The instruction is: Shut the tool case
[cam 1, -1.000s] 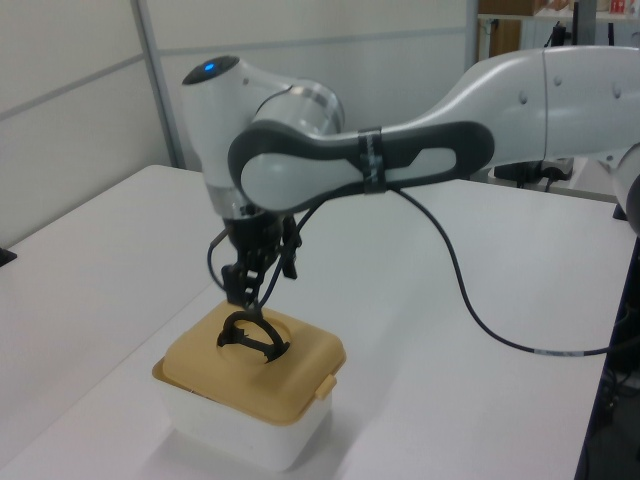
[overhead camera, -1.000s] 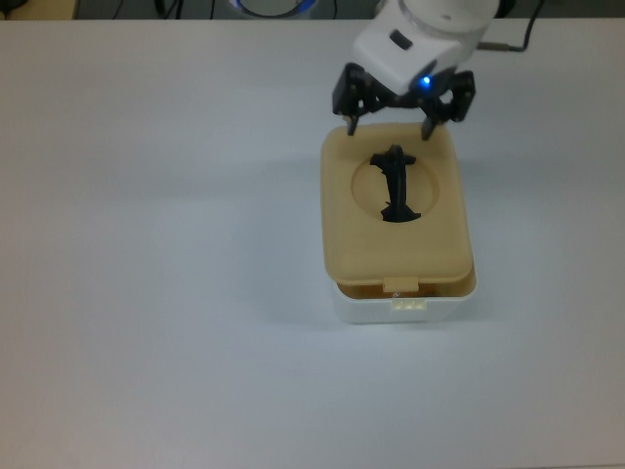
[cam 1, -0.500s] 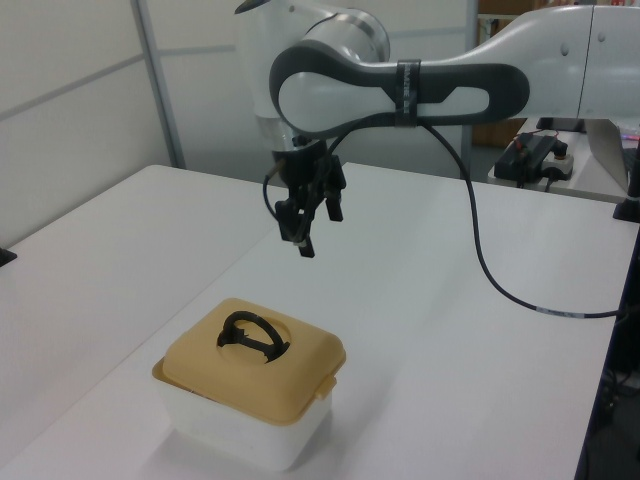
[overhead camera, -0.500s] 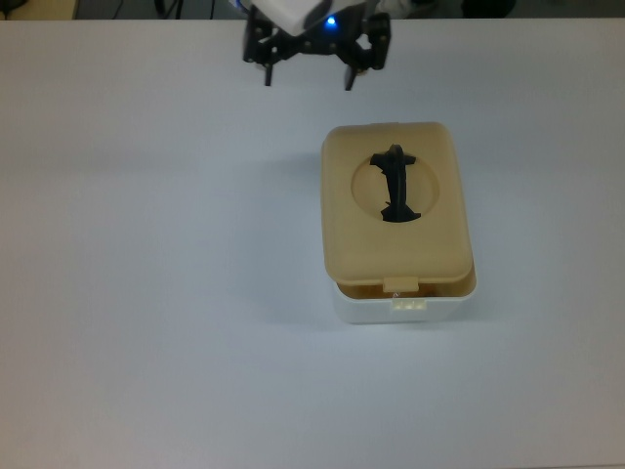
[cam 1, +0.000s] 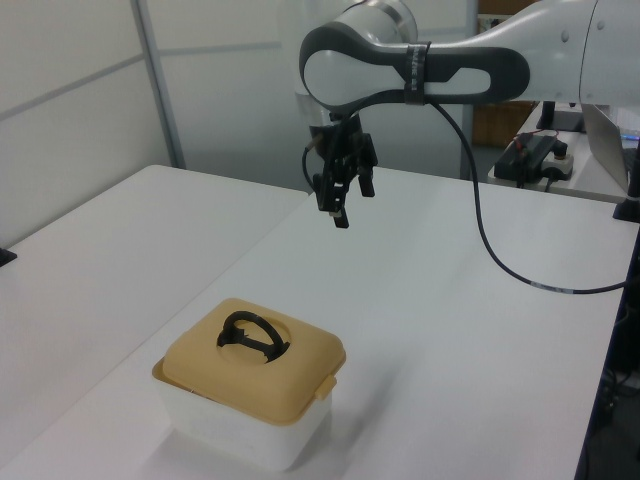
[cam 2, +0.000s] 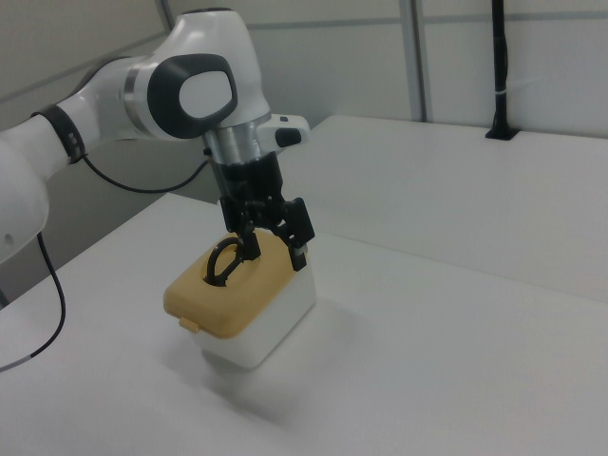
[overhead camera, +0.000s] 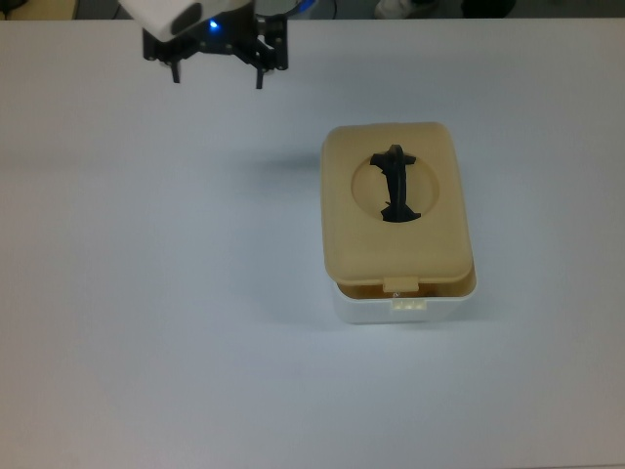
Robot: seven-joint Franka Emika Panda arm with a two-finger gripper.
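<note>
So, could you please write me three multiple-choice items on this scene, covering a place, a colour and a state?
1. Where is the gripper in the top view?
A. Up and left of the case
B. Touching the handle
C. Below the case

2. What colour is the lid?
A. Blue
B. Beige
C. Red

3. What is the gripper's state?
A. Shut on the handle
B. Holding the lid
C. Open, holding nothing

Answers: A, it hangs clear of the case; B, beige over a white tub; C, fingers apart, handle untouched.

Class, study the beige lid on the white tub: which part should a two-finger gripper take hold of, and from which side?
Grip the black handle, coming straight down from above. It arches upright out of the lid's round recess, leaving room on both sides for fingers, while the lid's broad body looks too wide to pinch.
</note>
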